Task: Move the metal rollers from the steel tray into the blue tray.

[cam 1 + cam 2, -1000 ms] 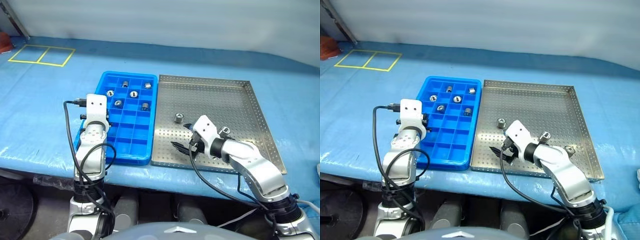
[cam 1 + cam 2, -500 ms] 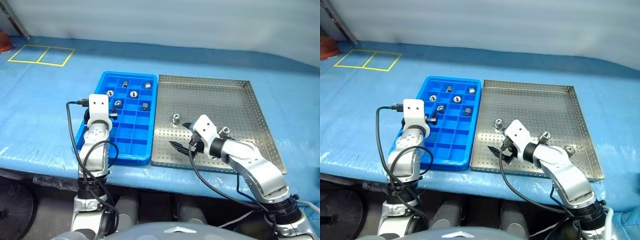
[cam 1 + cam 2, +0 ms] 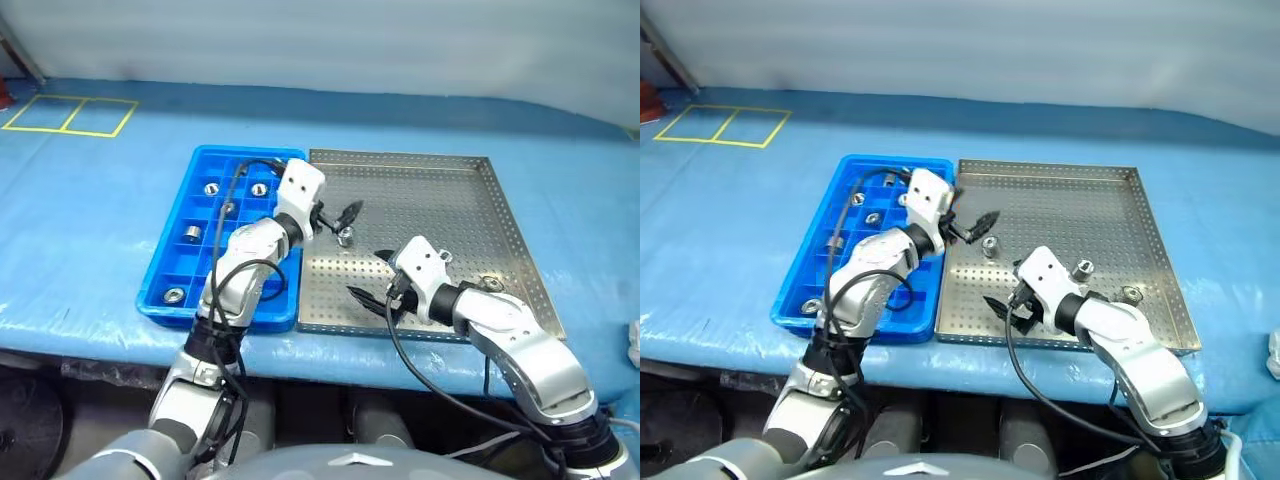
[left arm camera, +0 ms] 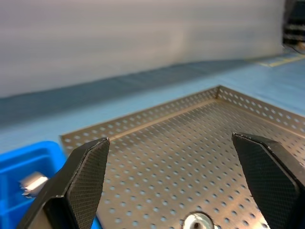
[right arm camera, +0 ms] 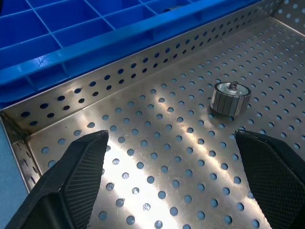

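So the blue tray [image 3: 170,255] sits right up against the steel tray [image 3: 450,200] on the table [image 3: 80,220], which is covered in blue sheeting. A handful of metal rollers [image 3: 211,188] are sitting in separate compartments of the blue one, one per square as far as I can see. On the steel tray there's one roller [image 3: 345,236] near the edge closest to the blue tray, plus two more [image 3: 1083,267] over on the right side by the right arm.

The left gripper [image 3: 338,217] is reaching across from the blue tray over the steel one, fingers [image 4: 83,179] spread wide apart with nothing between them, hovering just above that near roller. The right gripper [image 3: 372,276] hangs low over the front of the steel tray, fingers [image 5: 78,167] also wide apart and empty, pointing toward the same roller.
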Robot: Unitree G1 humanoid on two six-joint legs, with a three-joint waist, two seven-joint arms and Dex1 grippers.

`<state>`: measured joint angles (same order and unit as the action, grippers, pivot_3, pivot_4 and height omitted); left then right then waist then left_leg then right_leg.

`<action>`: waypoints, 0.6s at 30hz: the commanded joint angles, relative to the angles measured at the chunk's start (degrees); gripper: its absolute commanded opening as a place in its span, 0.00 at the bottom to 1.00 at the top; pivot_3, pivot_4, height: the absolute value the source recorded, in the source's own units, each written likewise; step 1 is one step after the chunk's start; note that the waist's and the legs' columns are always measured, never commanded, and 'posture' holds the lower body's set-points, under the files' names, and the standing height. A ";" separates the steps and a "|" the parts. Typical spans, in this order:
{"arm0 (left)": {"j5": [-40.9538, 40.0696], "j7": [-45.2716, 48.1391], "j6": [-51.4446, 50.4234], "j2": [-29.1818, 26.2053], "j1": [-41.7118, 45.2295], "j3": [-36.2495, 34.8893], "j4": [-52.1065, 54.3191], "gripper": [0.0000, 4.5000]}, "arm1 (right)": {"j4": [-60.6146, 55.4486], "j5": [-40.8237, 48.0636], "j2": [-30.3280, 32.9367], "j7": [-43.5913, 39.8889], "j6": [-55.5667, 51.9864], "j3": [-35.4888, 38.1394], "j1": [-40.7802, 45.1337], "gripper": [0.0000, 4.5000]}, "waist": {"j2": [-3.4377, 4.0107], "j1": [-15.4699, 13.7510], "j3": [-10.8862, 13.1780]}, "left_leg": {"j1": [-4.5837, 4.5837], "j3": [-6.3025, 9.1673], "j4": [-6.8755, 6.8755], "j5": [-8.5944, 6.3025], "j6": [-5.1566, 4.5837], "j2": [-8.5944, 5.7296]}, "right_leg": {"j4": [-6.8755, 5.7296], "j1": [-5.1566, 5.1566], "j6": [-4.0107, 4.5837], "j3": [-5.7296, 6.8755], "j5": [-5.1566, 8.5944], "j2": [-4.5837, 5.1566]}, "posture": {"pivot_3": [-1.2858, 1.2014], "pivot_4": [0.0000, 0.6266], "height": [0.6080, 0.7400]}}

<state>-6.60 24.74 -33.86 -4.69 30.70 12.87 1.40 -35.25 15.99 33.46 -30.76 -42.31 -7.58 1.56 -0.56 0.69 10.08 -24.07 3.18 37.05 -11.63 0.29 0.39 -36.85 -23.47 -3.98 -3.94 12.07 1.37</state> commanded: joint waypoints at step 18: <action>10.00 -1.89 -3.30 0.36 8.01 7.31 -16.58 1.00 | -5.15 -0.10 -0.59 4.52 0.10 3.26 -5.26 1.00 | 0.00 3.26 0.00 | 0.04 -0.04 0.01 0.00 0.00 0.02 | -0.07 -0.02 -0.04 -0.08 -0.01 -0.03 | 0.48 0.24 1.00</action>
<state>2.38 22.76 -36.49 -4.60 37.35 19.83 -15.61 -38.79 15.93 33.17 -26.30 -43.05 -5.23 -4.09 -0.55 3.95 10.08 -24.03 3.14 37.06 -11.63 0.28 0.41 -36.92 -23.50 -4.01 -4.02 12.05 1.34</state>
